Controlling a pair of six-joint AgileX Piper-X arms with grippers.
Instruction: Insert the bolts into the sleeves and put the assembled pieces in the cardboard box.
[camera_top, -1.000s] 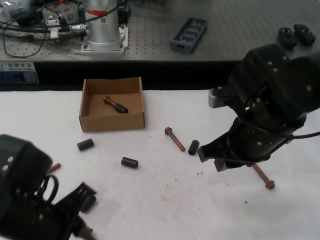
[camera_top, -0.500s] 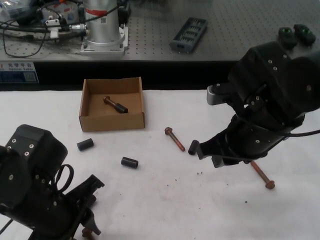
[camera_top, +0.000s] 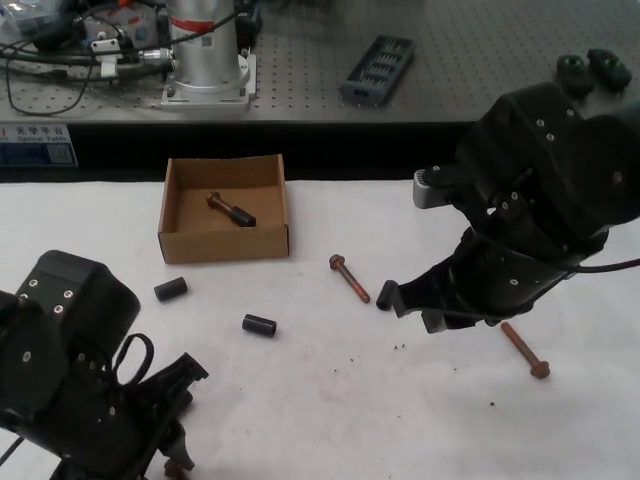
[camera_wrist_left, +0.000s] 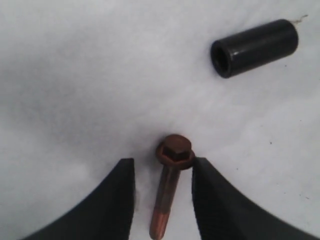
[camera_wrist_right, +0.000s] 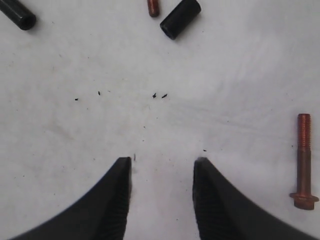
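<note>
One bolt (camera_wrist_left: 167, 200) is lying on cloth (camera_wrist_left: 75, 75), left gripper (camera_wrist_left: 163, 161) straddling it, fingers apart | right gripper (camera_wrist_right: 162, 162) is hovering, fingers apart | bolt seeming stiff, light, apt to roll: pinch mid-shank.

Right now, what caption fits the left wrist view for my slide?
Open left gripper straddles a bolt on white cloth, a sleeve lying apart.

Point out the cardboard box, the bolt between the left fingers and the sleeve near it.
cardboard box (camera_top: 224, 243), high view, front wall
bolt (camera_wrist_left: 174, 151), left wrist view, hex head
sleeve (camera_wrist_left: 260, 45), left wrist view, side wall
</note>
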